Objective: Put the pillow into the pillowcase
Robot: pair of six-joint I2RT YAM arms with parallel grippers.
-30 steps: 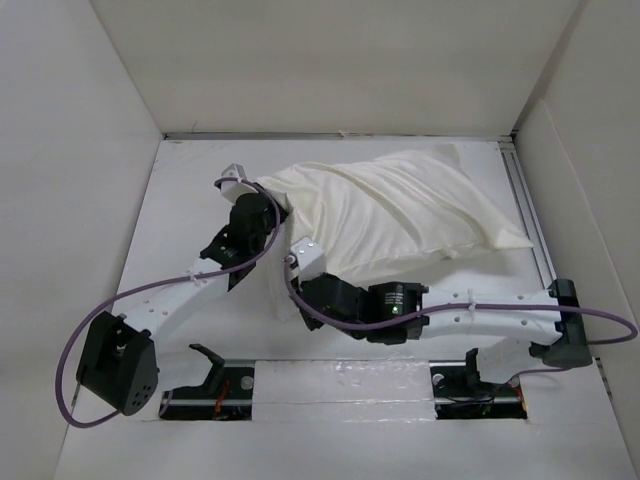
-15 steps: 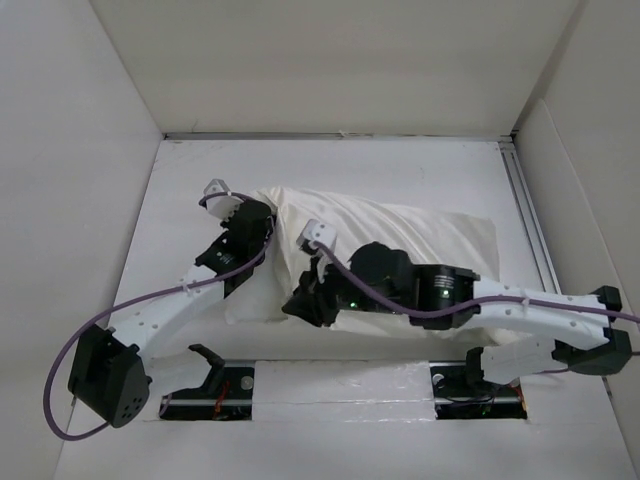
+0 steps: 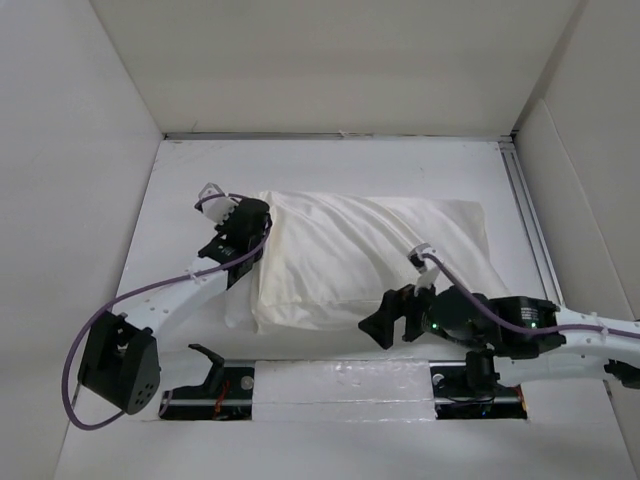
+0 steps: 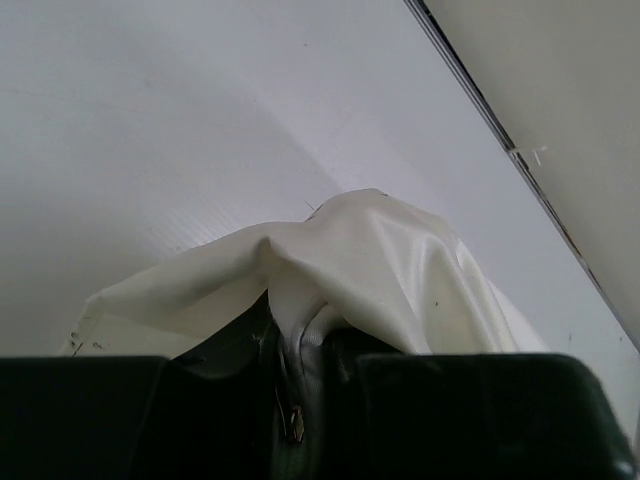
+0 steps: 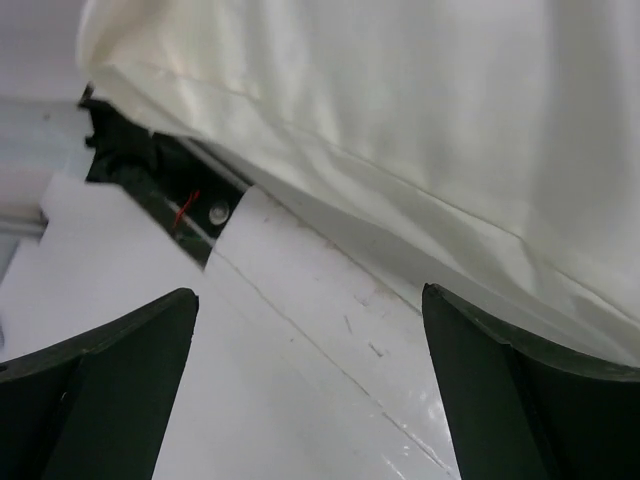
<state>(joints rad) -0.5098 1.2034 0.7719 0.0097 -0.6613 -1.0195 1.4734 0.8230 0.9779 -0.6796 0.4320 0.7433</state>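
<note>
Right pincer (image 5: 308, 330) has let go, spread wide; left pincer (image 4: 302, 378) pinches wrinkly cream pillowcase (image 3: 350, 260).

Left arm (image 3: 165, 300) stretches forward, left jaws clamped together; right arm (image 3: 565, 348) is held high, right jaws wide apart.

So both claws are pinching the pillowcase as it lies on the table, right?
Not quite. Only the left gripper pinches the pillowcase. The right gripper stands open, just off the fabric, as the right wrist view shows. The pillowcase does lie on the table.
</note>
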